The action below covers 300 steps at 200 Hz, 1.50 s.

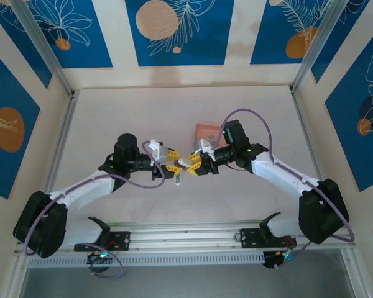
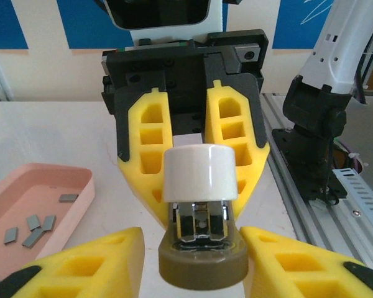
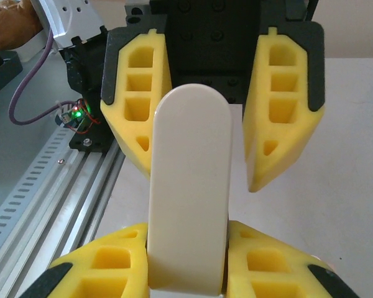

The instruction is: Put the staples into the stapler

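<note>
Nearest in the left wrist view, the left gripper (image 2: 191, 233) stands spread on either side of the olive base of a small white-topped plastic stapler (image 2: 201, 177), with a sliver of gap showing. Beyond it, the right gripper (image 2: 200, 192) pinches that stapler from the opposite end. Farther off, the tiny grey metal staples (image 2: 32, 228) lie loose in a shallow pink plastic tray (image 2: 81, 186) on the pale bench (image 2: 43, 136).

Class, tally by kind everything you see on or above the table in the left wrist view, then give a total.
staples: 5 showing in the tray
tray: 1
stapler: 1
pincers: 2 (left pincer, right pincer)
Total: 9
</note>
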Each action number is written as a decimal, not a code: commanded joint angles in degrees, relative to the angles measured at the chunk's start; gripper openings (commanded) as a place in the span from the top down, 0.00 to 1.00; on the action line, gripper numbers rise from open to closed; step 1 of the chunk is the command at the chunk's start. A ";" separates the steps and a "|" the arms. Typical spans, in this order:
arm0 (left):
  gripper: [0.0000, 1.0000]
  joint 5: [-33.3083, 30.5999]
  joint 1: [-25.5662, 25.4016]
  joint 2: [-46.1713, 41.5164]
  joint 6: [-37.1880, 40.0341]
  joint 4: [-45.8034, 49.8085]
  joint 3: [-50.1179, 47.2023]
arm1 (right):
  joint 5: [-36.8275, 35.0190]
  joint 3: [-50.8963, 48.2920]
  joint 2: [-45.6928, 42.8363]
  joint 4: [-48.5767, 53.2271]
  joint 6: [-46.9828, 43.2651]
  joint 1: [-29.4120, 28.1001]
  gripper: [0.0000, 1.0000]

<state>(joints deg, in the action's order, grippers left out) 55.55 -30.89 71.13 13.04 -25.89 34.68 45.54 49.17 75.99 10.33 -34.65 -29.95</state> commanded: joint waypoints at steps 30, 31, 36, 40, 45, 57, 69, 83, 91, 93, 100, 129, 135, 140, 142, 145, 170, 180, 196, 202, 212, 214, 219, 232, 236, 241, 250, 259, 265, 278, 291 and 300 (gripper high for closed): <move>0.64 3.27 -0.87 0.32 -0.90 -3.29 1.19 | -0.01 1.31 0.18 0.46 -0.39 -0.63 0.96; 0.64 3.30 -0.85 0.32 -0.90 -3.29 1.19 | -0.01 1.34 0.20 0.47 -0.36 -0.63 0.96; 0.64 3.26 -0.91 0.32 -0.89 -3.27 1.11 | -0.01 1.45 0.20 0.60 -0.39 -0.61 0.96; 0.65 3.42 -0.87 0.32 -0.89 -3.22 1.04 | 0.01 1.52 0.25 0.59 -0.41 -0.63 0.96; 0.66 3.36 -0.85 0.18 -0.74 -3.20 0.95 | 0.12 1.62 0.27 0.57 -0.41 -0.63 0.96; 0.71 3.36 -0.88 0.22 -0.73 -3.16 0.89 | 0.08 1.73 0.26 0.58 -0.16 -0.58 0.96; 0.75 3.62 -0.87 0.14 -0.71 -3.16 0.83 | -0.10 1.83 0.33 0.79 -0.25 -0.54 0.96; 0.77 3.79 -0.92 -0.03 -0.63 -3.19 0.83 | -0.26 1.81 0.35 0.86 -0.31 -0.54 0.95; 0.79 3.92 -0.84 -0.16 -0.44 -2.90 0.92 | -0.34 1.76 0.33 0.92 -0.32 -0.59 0.94; 0.79 3.94 -0.90 -0.13 -0.35 -2.75 1.03 | -0.31 1.75 0.35 0.92 -0.28 -0.55 0.94; 0.82 3.95 -0.88 -0.18 0.20 -1.96 1.13 | -0.32 1.73 0.30 1.01 -0.28 -0.54 0.92; 0.89 1.74 -0.85 -0.86 4.27 5.17 2.56 | -1.04 1.66 -0.70 1.32 1.82 -0.04 0.62; 0.90 0.71 -0.90 -1.16 5.23 6.57 2.67 | -1.34 1.40 -1.03 1.04 2.63 0.08 0.57; 0.90 -0.41 -0.92 -1.38 5.84 7.59 2.76 | -1.79 1.22 -1.48 0.49 3.56 0.04 0.53; 0.91 -0.85 -0.88 -1.49 6.20 7.87 2.76 | -1.95 1.09 -1.66 0.24 3.85 0.07 0.51; 0.91 -1.40 -0.87 -1.64 6.58 8.46 2.89 | -2.25 0.88 -2.07 -0.04 4.63 0.07 0.48; 0.92 -3.24 -1.01 -2.55 10.05 13.85 3.71 | -4.76 -0.42 -3.97 -2.84 7.17 -0.64 0.44; 0.92 -3.46 -1.00 -2.74 11.09 15.28 3.98 | -5.35 -0.41 -4.25 -3.19 7.58 -1.12 0.44; 0.92 -4.49 -1.02 -3.00 11.88 16.77 4.30 | -5.50 0.50 -4.10 -2.60 7.67 -2.08 0.44; 0.92 -4.85 -1.07 -3.09 12.06 17.05 4.33 | -5.68 0.88 -3.96 -2.31 7.63 -2.54 0.44; 0.92 -5.48 -1.10 -3.34 12.31 17.42 4.25 | -6.42 1.40 -3.75 -1.81 7.38 -3.39 0.44; 0.92 -5.59 -1.10 -3.36 12.39 17.49 4.26 | -6.64 1.44 -3.70 -1.76 7.33 -3.58 0.44; 0.92 -5.83 -1.18 -3.38 12.60 17.76 4.35 | -7.22 1.62 -3.57 -1.80 7.32 -3.98 0.44; 0.92 -6.28 -1.34 -3.47 13.19 18.47 4.43 | -8.45 1.76 -3.09 -2.21 7.14 -4.88 0.44; 0.92 -6.33 -1.35 -3.44 13.33 18.58 4.52 | -8.80 1.75 -2.92 -2.57 7.21 -5.00 0.44; 0.92 -6.33 -1.39 -3.33 13.38 18.69 4.52 | -9.20 1.74 -2.80 -3.08 7.46 -5.27 0.44; 0.92 -6.18 -1.39 -3.15 13.33 18.77 4.63 | -9.64 1.72 -2.46 -4.09 8.02 -5.62 0.44; 0.92 -5.99 -1.45 -2.95 13.40 18.87 4.75 | -9.79 1.92 -2.17 -4.79 8.39 -6.10 0.44; 0.92 -5.97 -1.58 -2.85 13.38 18.86 4.79 | -9.97 2.00 -1.88 -5.16 8.57 -6.40 0.44; 0.92 -6.06 -1.71 -2.62 13.42 18.86 4.87 | -10.29 2.21 -1.32 -5.54 8.70 -6.87 0.46; 0.92 -6.05 -1.76 -2.41 13.60 19.03 5.03 | -10.24 2.31 -0.86 -5.95 8.79 -7.01 0.51; 0.92 -6.14 -1.90 -2.37 13.83 19.49 5.25 | -10.21 2.25 -0.57 -6.10 8.94 -6.96 0.54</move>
<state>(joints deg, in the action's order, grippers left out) 48.99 -31.94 68.95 24.62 -7.60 37.56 35.79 50.00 74.43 5.52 -26.46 -36.56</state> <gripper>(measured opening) 0.261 0.498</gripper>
